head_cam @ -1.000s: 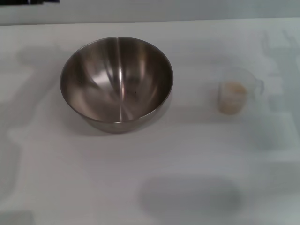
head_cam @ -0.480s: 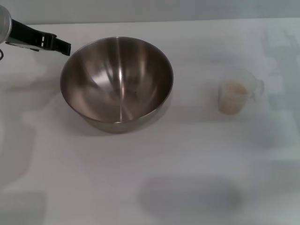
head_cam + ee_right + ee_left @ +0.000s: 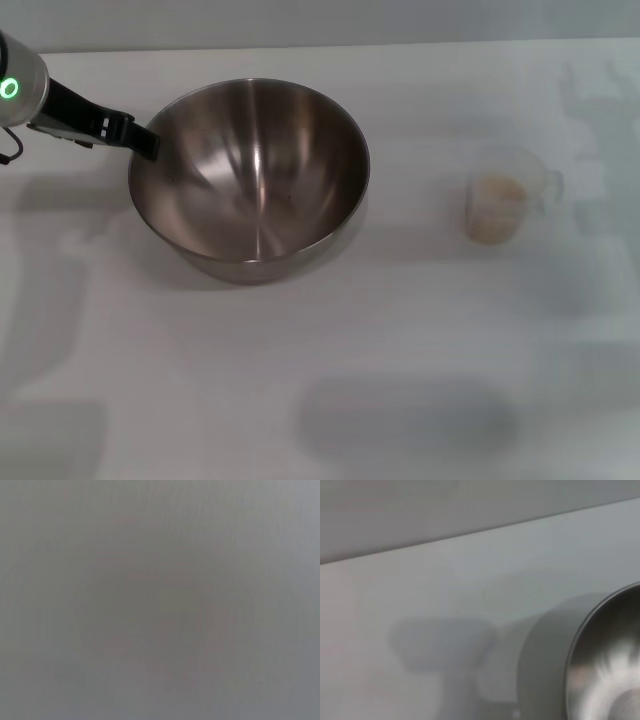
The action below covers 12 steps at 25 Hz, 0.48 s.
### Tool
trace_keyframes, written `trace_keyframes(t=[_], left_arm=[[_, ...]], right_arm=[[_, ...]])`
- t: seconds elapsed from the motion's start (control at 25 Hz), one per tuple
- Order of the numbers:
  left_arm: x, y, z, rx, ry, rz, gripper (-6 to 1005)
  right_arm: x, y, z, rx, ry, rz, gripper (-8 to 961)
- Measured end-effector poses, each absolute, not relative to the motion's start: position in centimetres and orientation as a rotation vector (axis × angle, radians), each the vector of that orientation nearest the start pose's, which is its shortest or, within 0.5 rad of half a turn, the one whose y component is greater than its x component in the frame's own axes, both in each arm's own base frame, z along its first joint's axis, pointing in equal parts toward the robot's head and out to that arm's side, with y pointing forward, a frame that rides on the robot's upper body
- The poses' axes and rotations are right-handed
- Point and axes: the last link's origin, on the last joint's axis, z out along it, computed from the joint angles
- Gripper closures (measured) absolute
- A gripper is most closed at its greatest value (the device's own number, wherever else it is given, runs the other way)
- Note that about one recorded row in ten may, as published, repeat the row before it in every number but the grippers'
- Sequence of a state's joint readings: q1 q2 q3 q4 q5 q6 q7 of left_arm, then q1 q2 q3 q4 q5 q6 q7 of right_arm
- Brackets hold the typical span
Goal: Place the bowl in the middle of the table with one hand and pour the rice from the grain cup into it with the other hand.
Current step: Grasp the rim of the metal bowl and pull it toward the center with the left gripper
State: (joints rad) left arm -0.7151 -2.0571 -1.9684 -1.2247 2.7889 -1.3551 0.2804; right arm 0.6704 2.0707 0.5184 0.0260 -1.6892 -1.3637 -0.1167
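**Bowl rim approach: handling and clearance findings**

My left gripper (image 3: 140,140) sits at the upper left of the head view, its black tip right at the far-left rim of the large round brushed stainless steel bowl (image 3: 250,175). I cannot tell whether its fingers are spread or pressed together. My right gripper is not in view.

The bowl stands left of centre on the wide plain white tabletop (image 3: 400,340). I judge it rigid, moderately light and slippery; the thin rim is the only practical hold, pinched wall-in, wall-out.

The small clear plastic measuring cup (image 3: 500,205) holding pale beige rice (image 3: 497,192) stands well apart at right of frame. I judge it light and easily tipped; its side handle faces right.

Open tabletop lies between bowl and cup, and across the lower frame.
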Motion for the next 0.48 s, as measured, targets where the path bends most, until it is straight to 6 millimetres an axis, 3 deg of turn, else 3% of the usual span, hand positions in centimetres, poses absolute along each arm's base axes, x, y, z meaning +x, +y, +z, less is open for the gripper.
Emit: trace_keyframes(t=[0.48], left_arm=[[-20.7,41.8,3.0,-2.131,-1.251,0.313,295]], right_arm=[[27.5,38.9,4.5,-1.361,0.139,0.672,403]])
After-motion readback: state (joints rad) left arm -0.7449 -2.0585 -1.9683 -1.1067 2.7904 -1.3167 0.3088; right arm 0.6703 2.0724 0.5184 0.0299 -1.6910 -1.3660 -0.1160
